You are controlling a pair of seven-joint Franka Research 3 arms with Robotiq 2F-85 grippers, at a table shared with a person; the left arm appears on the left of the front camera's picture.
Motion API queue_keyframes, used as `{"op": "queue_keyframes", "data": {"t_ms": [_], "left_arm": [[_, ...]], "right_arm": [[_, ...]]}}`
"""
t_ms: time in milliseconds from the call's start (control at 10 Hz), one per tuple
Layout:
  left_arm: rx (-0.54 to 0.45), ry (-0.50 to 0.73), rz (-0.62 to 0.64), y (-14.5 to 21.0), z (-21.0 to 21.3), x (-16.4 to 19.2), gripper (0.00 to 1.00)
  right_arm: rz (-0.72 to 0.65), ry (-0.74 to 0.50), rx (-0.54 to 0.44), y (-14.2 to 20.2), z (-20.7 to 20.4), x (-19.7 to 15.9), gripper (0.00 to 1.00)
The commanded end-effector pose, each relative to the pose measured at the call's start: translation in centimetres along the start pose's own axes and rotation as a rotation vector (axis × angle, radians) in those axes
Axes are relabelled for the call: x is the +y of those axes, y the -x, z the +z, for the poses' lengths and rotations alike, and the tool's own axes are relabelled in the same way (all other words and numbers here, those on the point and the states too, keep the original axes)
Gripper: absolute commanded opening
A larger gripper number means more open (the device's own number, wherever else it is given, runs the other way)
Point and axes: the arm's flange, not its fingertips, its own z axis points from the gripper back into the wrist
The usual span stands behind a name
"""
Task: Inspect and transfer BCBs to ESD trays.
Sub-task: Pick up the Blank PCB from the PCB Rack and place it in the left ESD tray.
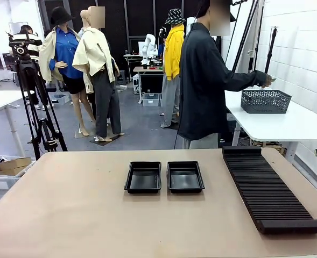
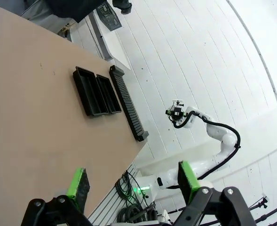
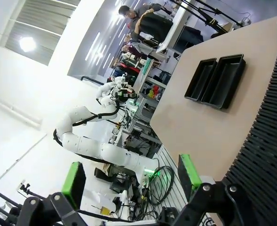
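Two ESD trays (image 1: 143, 180): side by side, bare inside, well ahead of both hands on the desk (image 1: 67, 215).
Left hand (image 2: 132, 178): fingers spread wide, gripping nothing, raised off the desk.
Right hand (image 3: 132, 176): likewise spread and empty, the ribbed rack (image 1: 266, 188) nearest it.
Person (image 1: 204, 80): turned aside, reaching toward a mesh basket (image 1: 266, 101).
Step, as judged: await a BCB, pinch its edges, lay it flat in one tray.

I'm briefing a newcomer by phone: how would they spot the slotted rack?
Find the wide tan tabletop. At its right side, beside two shallow black rectangular plastic trays, lies the long black ribbed rack. Unlike the trays, it is a narrow slotted strip running front to back.
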Motion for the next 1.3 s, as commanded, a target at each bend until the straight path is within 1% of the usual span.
{"op": "queue_keyframes", "data": {"t_ms": [0,1200], "left_arm": [[-0.002,-0.006,0.004,-0.06,0.08,-0.22,1.00],[-0.002,-0.006,0.004,-0.06,0.08,-0.22,1.00]], "right_arm": [[-0.002,0.006,-0.003,0.08,0.01,-0.13,1.00],[-0.002,0.006,-0.003,0.08,0.01,-0.13,1.00]]}}
